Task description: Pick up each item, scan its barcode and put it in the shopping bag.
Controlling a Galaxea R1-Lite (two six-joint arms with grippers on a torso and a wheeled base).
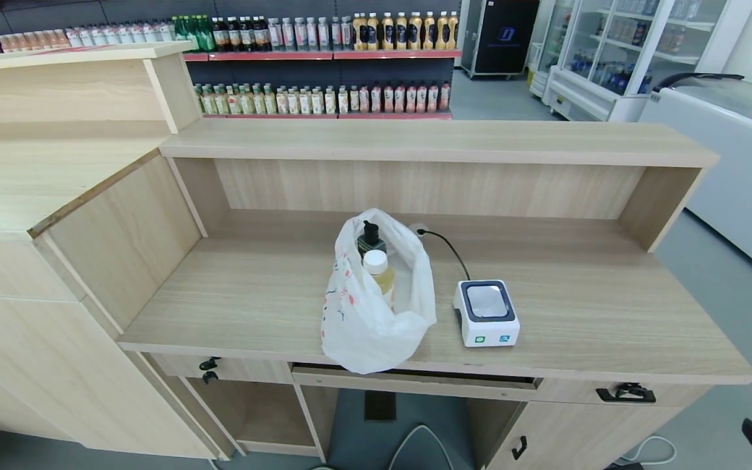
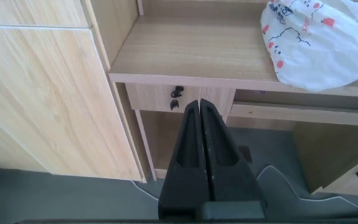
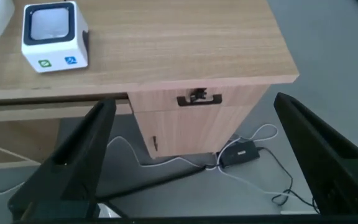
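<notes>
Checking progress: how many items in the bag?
2: black pump bottle rearward in the shopping bag, white-capped bottle in front of it. Others may be hidden.

We see open counter [image 1: 598, 307] left of the shopping bag [image 1: 366, 320] and right of the scanner [image 1: 485, 312]. Between them the gap is narrow, and a shelf [image 1: 441, 140] overhangs the back.

A: Any readable text?
B: None legible. On the scanner [image 1: 485, 312], two small icon squares at its six o'clock face, green and blue, no letters.
A: And the shopping bag [image 1: 363, 313]?
B: Red and dark print, no words. The black cabinet [image 1: 505, 36], far off at the scanner's twelve o'clock, has a blue emblem, unreadable.
</notes>
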